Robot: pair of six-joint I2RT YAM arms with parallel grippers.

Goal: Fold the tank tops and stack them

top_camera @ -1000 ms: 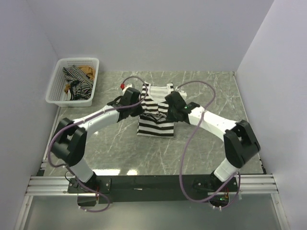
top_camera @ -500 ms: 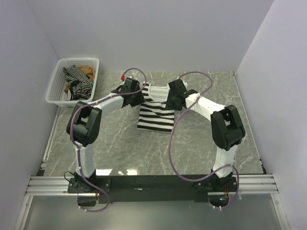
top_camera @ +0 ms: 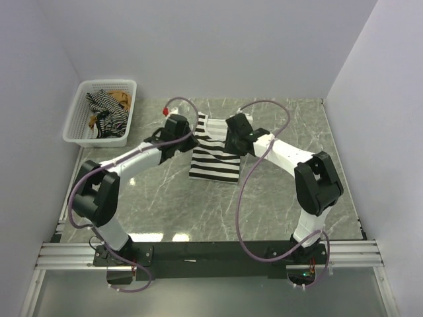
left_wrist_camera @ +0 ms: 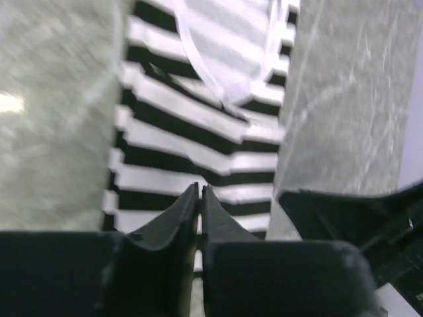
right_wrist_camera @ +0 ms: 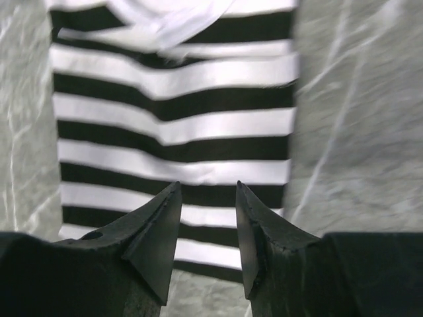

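Observation:
The black-and-white striped tank top (top_camera: 215, 162) lies flat on the marble table, neckline at the far end. My left gripper (top_camera: 186, 139) hovers at its left edge; in the left wrist view its jaws (left_wrist_camera: 199, 189) are shut with nothing between them, above the stripes (left_wrist_camera: 198, 132). My right gripper (top_camera: 232, 140) hangs over the top's upper right part. In the right wrist view it (right_wrist_camera: 207, 188) is open and empty above the stripes (right_wrist_camera: 172, 125). The thin dark striped tank top (top_camera: 106, 113) and the tan-brown one (top_camera: 121, 98) lie crumpled in the basket.
The white mesh basket (top_camera: 75, 129) stands at the far left corner of the table. Walls close the table in on the left, back and right. Purple cables loop above both arms near the striped top.
A second ago both grippers held a bunched fold at the striped top's middle. They carried it toward the neckline and let go; the top lies flat. The left jaws have closed again.

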